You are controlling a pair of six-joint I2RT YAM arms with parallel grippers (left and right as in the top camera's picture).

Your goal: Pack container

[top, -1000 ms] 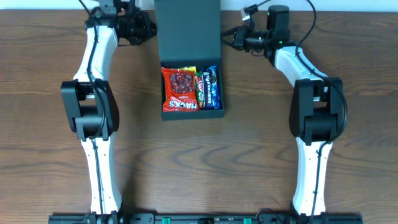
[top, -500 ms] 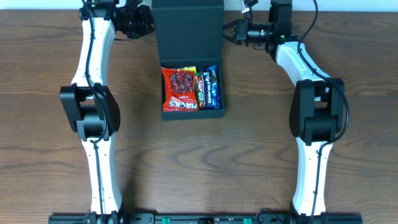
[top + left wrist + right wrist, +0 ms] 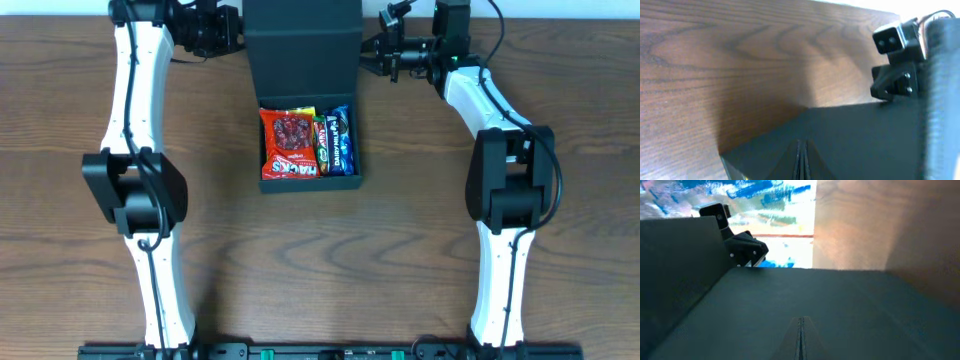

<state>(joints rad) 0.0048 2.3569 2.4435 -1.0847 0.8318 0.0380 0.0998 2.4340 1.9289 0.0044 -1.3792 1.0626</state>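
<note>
Over the table, the fixed camera shows the container at the upper middle of the wood. Its lid stands raised at the far side, and the tray holds a red packet, a green bar and a blue packet side by side. The left gripper sits just beside the lid's left edge and the right gripper just beside its right edge, but finger spacing is too small to read from above. Seen from the left wrist, a broad black sheet of lid fills the lower frame. The left fingers appear pressed together with only a thin seam between them, nothing visibly held, and a black fitting across the flap is probably the opposite arm's tip. From the right wrist the picture mirrors this: dark lid ahead and the right fingers likewise drawn to a seam, apparently empty. With the snacks already in, the step in hand looks like folding the flap down over them. Doing it well probably means both tips pushing the flap at matching heights and equal pace, following the hinge's arc rather than driving straight forward, so the box does not skid or twist. The pressure should then move toward the free edge to seat it without crushing the puffy red packet.
</note>
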